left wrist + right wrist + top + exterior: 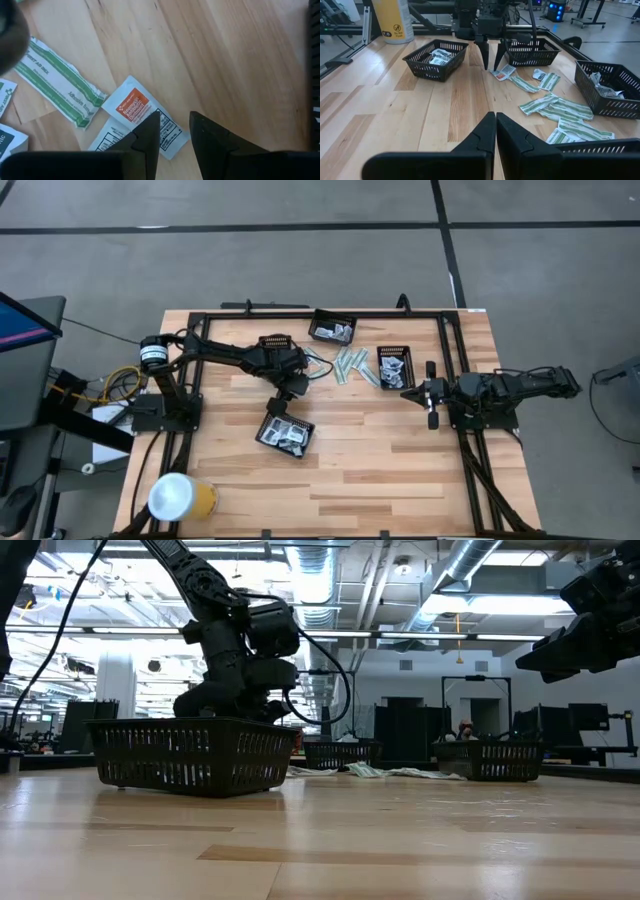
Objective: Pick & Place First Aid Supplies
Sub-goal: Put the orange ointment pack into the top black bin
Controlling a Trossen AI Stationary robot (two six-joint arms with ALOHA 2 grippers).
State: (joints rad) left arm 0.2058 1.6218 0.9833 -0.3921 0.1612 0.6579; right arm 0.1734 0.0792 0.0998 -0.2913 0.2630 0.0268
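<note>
The left gripper (490,59) hangs point-down over the light wooden table (380,470), its two dark fingers (150,135) spread apart and holding nothing. Directly beneath them lies a squarish white sachet with an orange-red label (134,107), flat on the wood, one fingertip overlapping its edge in the left wrist view. Beside it lies a slim white strip with green stripes (62,82).

More green-and-white strips (555,107) are scattered loose on the table between the black mesh trays. One black mesh tray (436,59) holding white packets sits near the left gripper; a second tray (531,51) stands behind it, and a third tray (610,87) sits toward the right arm.

The right gripper (496,120) hovers above the table, well apart from the supplies, its jaws pressed together and empty.

A yellow cylindrical container with a white lid (182,498) stands at the table's corner.
</note>
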